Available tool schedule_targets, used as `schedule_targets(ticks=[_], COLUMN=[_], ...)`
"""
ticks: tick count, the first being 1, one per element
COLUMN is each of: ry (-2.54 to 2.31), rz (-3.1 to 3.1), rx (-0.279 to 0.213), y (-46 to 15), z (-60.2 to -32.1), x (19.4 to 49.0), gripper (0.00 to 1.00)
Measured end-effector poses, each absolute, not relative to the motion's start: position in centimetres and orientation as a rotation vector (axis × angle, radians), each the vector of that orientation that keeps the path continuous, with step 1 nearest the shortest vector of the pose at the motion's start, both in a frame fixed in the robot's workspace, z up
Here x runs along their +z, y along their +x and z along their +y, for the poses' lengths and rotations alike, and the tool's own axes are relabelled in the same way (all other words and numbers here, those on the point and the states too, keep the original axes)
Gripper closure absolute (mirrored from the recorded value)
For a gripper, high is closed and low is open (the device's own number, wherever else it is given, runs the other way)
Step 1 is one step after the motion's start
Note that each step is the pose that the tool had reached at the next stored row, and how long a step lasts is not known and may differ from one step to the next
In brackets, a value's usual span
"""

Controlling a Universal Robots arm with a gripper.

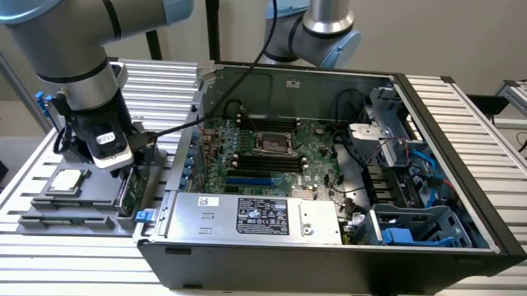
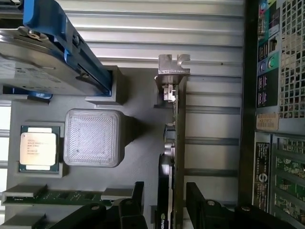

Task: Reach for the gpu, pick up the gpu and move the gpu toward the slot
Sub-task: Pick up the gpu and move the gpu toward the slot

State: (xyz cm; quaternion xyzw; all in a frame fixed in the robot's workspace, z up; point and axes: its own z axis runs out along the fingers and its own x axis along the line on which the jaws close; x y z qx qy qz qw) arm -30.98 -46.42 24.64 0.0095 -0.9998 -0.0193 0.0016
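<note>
**Exterior view:** the arm hangs its claw over a grey tray on the ribbed desk, beside the open computer case. The gpu stands on its long edge along the tray's edge nearest the case, a posture that apparently leaves both faces free for a pinch from above. Inside the case the motherboard lies face up with its blue slot bare, well apart from the card. **Wrist view:** seen from straight above, the gpu reads as a thin strip with its silver bracket at the far end. The claw is spread with one of its fingers on each side of the card, straddling it and gripping nothing. Whether the case-side finger touches it cannot be told. The CPU chip, a memory stick and the hard drive sit in their own recesses, apart from the claw.
</note>
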Motion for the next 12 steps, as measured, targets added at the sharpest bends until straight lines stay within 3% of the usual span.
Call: schedule_targets(ticks=[12], ry=[0.03], rz=[-3.141], rx=[-0.053], y=[-31.14], z=[-45.53], x=[23.69], gripper=[0.52])
